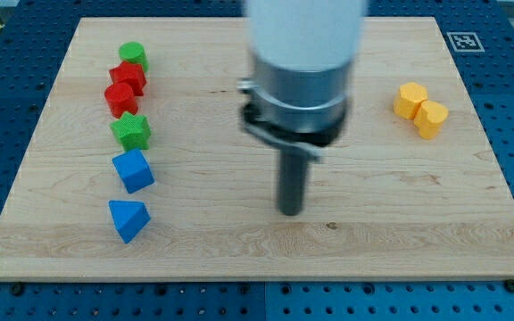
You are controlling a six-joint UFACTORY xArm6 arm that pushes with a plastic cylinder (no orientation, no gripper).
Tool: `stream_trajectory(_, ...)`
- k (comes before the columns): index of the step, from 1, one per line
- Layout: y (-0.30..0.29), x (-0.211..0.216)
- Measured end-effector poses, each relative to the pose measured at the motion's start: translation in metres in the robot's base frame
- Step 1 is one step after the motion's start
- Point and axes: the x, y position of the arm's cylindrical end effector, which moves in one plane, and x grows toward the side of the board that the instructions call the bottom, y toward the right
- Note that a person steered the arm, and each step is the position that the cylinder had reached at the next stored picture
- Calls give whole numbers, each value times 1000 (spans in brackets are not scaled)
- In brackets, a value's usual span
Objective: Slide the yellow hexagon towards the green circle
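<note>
Two yellow blocks lie touching at the view's right: the upper-left one (410, 100) and the lower-right one (432, 118); I cannot tell which is the hexagon. The green circle (134, 56) sits at the upper left, at the top of a column of blocks. My tip (290, 210) is moving fast low over the board near its middle, well left of and below the yellow blocks and far right of the green circle. It touches no block.
Below the green circle stand a red block (129, 77), a second red block (120, 96), a green star (132, 131), a blue block (133, 170) and a blue triangle (128, 219). The wooden board (418, 223) lies on a blue perforated table.
</note>
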Motion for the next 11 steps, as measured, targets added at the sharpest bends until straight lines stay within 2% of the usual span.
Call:
stream_trajectory(1, 84, -13)
stream_trajectory(2, 150, -46)
stream_trajectory(3, 191, -74)
stream_trajectory(4, 191, -81)
stream_trajectory(5, 191, -106)
stream_trajectory(7, 190, -120)
stream_trajectory(11, 145, -179)
